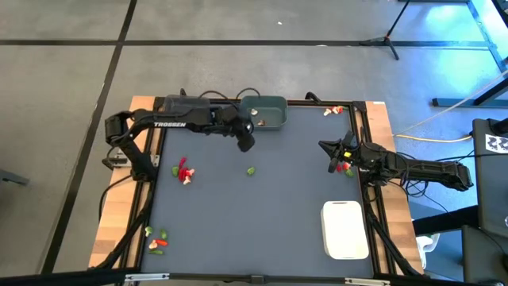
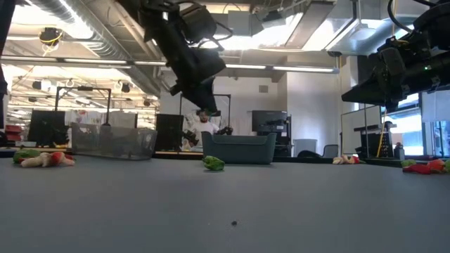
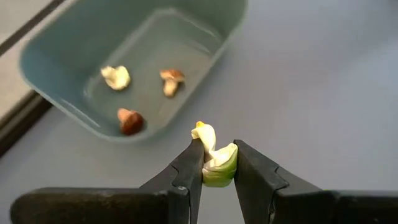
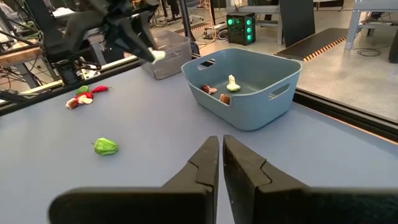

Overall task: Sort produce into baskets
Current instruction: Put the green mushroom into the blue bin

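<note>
At the bench's left edge lie two small clusters of toy produce: red, green and pale pieces (image 1: 184, 171) midway along it, and red and green pieces (image 1: 157, 238) near the front-left corner. The left claw (image 3: 217, 163) hangs above the bench just short of the grey-teal rectangular plastic bin (image 1: 266, 112) at the back edge, pinching a small pale yellow-green toy vegetable (image 3: 214, 158) between its fingertips. Three small tan and white pieces (image 3: 134, 93) already lie in that bin. A lone green toy piece (image 1: 251, 170) sits on the open bench below the claw. The held piece looks light and slightly soft; the pinch across its middle seems secure, though so small a thing could slip or roll once let go. A few more red and pale pieces (image 1: 334, 110) lie near the back-right corner. The right claw (image 4: 219, 155) waits closed and empty by the right edge, beside red and green pieces (image 1: 344, 168). The white rounded-corner tray (image 1: 345, 230) rests near the front-right corner.
</note>
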